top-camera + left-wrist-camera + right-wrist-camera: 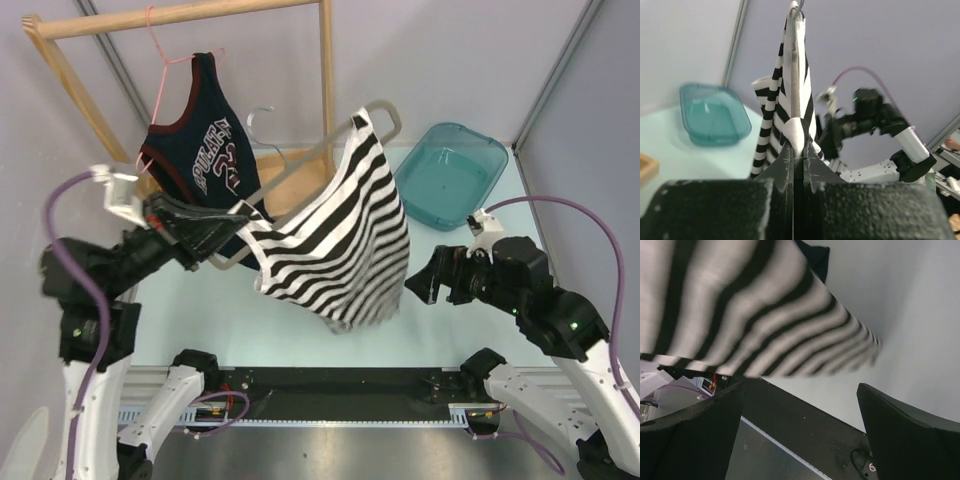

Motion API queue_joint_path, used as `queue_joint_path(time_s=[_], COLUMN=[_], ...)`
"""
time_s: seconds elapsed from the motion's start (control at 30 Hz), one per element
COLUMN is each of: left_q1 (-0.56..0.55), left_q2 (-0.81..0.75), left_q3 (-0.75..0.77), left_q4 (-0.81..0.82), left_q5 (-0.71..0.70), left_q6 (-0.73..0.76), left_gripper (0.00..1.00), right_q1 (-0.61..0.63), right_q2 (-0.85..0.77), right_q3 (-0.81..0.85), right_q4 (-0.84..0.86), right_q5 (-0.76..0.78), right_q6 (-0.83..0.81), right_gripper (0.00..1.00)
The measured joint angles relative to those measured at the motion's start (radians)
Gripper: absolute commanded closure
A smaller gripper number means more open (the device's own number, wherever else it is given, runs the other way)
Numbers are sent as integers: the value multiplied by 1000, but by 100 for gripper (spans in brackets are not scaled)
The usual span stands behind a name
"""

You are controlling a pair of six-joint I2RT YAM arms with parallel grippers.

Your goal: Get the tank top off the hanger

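A black-and-white striped tank top (340, 240) hangs on a grey hanger (300, 165) held up in the air over the table. My left gripper (235, 225) is shut on the hanger's lower end; in the left wrist view the hanger bar (796, 75) runs up from my closed fingertips (812, 160) with the striped top (771, 115) draped over it. My right gripper (415, 285) is open and empty just right of the top's lower hem. In the right wrist view the striped cloth (740, 315) fills the upper part, above my open fingers (900, 435).
A wooden rack (180, 15) at the back left holds a navy tank top (205, 150) on a pink hanger (160, 60). A teal plastic bin (450, 172) sits at the back right. The right arm (875, 117) shows in the left wrist view.
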Motion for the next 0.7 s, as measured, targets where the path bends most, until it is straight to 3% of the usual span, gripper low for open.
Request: queue_joint_path(time_s=[0.17, 0.4, 0.57, 0.7], left_q1=[-9, -99, -106, -106], left_q2=[-39, -113, -195, -210], left_q3=[-266, -449, -516, -536], left_q4=[-1, -1, -17, -46], left_q5=[12, 16, 25, 27], left_q6=[-28, -38, -34, -25], left_gripper=[100, 100, 100, 100], right_q1=[2, 2, 2, 32], right_q2=[-14, 0, 93, 187], right_q3=[82, 90, 90, 90], right_q4=[12, 71, 189, 296], right_q5=[-3, 22, 18, -9], right_q6=[-21, -44, -44, -34], right_gripper=[0, 2, 18, 22])
